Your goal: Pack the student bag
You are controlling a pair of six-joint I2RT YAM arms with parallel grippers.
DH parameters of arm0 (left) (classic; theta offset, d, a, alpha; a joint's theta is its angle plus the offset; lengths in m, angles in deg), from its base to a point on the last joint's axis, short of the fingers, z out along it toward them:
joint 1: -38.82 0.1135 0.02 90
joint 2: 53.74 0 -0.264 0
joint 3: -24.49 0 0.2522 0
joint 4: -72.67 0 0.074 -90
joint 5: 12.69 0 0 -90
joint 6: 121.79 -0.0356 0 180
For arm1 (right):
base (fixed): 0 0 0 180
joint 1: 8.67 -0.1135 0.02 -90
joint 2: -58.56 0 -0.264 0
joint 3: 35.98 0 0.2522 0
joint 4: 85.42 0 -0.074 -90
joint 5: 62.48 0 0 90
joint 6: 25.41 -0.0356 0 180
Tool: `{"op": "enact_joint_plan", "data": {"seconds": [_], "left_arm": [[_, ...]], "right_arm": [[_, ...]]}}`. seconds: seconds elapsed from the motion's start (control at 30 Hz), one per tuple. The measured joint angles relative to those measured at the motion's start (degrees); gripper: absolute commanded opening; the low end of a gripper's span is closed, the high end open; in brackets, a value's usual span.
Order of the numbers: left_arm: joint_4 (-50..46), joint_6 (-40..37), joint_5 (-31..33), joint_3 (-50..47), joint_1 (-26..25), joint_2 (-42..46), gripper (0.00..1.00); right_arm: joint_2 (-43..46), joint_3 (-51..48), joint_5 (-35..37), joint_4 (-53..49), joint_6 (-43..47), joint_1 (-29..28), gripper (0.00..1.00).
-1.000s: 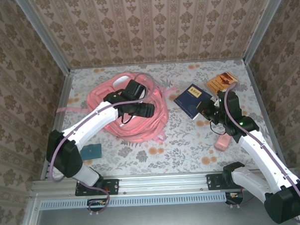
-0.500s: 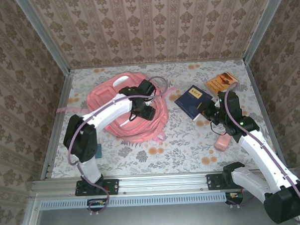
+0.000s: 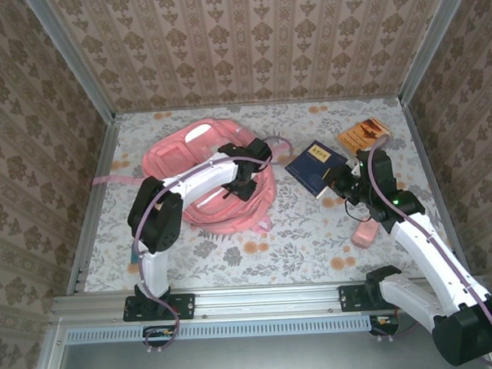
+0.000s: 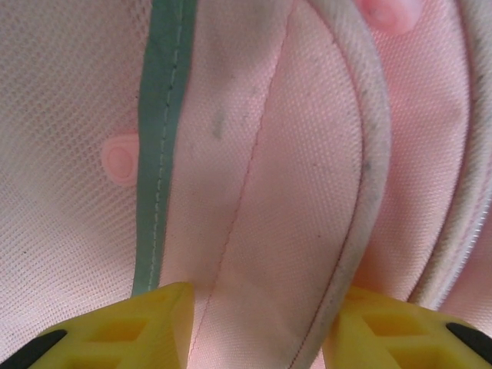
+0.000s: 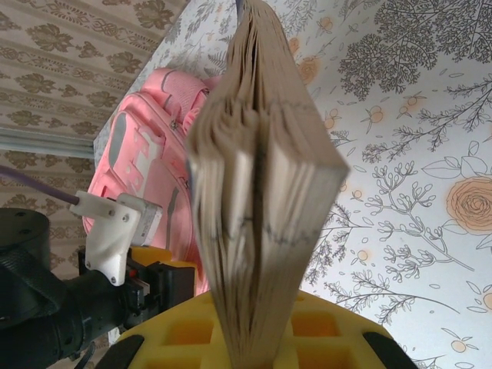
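Right, nearest the arm bases, a small pink block (image 3: 364,234) lies on the flowered table (image 3: 297,239) just beside the right forearm, untouched. Just past it, the right gripper (image 3: 336,180) has not budged over the last second. It is clamped on the near corner of the blue book (image 3: 313,165), and the right wrist view has the page edges (image 5: 261,192) standing straight up out of the yellow jaws, so that item looks ready to go.

Now the action is on the left. A second ago the left gripper (image 3: 243,183) sat over the middle of the student bag (image 3: 175,159); it has since come down over much the same spot, and its jaws have been drawing in. Up close, the yellow fingers (image 4: 154,323) straddle a raised ridge of pink fabric (image 4: 254,154) beside a green trim strip (image 4: 157,138). They are apart with cloth between them, and I cannot tell whether they have pinched it yet. My read is that this arm is taking a fold near the opening to lift it for the book.

As for the bag, it lies flat at the far left-centre of the table, straps trailing. Its inside is hidden and I see nothing packed in it. Farthest off, an orange book (image 3: 363,133) waits near the back right corner, well apart from the bag.
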Motion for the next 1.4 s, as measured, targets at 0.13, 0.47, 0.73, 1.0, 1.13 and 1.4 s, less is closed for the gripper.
{"op": "enact_joint_plan", "data": {"seconds": [0.13,0.47,0.73,1.0,1.13,1.4], "left_arm": [[-0.87,-0.63,1.36,0.7,-0.42,-1.75,0.48],[-3.54,-1.7,6.08,3.32,-2.64,-2.34,0.19],[-3.61,-1.68,13.25,3.65,-4.9,1.77,0.1],[7.28,-5.81,19.1,-2.97,-6.75,20.15,0.07],[11.61,-6.4,18.78,-4.09,-7.23,24.3,0.07],[16.24,-6.36,14.99,-4.35,-7.28,25.07,0.06]], "right_arm": [[0.0,-0.04,-0.04,0.0,0.0,0.0,0.0],[0.02,-0.09,-0.15,-0.07,0.0,0.0,0.0],[0.31,-0.11,0.26,-1.33,0.11,0.0,0.0],[1.68,-1.57,-1.6,-1.01,1.62,0.0,0.0],[1.79,-3.23,-6.8,2.45,1.51,0.0,0.0],[1.46,-6.03,-12.44,8.94,-1.53,-4.52,0.0]]}}
